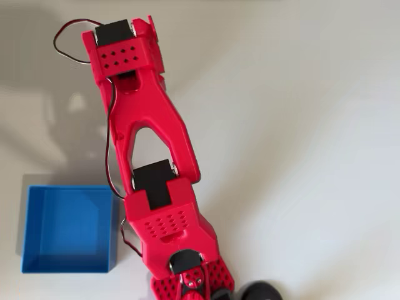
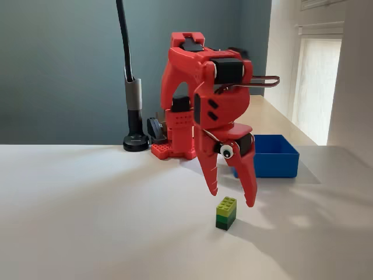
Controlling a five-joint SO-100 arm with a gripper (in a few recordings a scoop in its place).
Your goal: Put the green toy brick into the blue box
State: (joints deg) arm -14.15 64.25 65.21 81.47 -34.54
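In the fixed view the green toy brick (image 2: 226,213) stands on the white table, lime on top and darker green below. My red gripper (image 2: 232,197) hangs just above it, pointing down. It is open, with one fingertip on each side of the brick's top and neither touching it. The blue box (image 2: 277,163) sits behind and to the right of the gripper. In the overhead view the blue box (image 1: 67,228) lies at the lower left with nothing in it. The red arm (image 1: 156,137) stretches up the picture beside the box and hides the brick.
A black pole on a round base (image 2: 135,140) stands at the back of the table beside the arm's red base (image 2: 175,149). A black round object (image 1: 259,292) shows at the bottom edge of the overhead view. White tabletop extends all around the brick.
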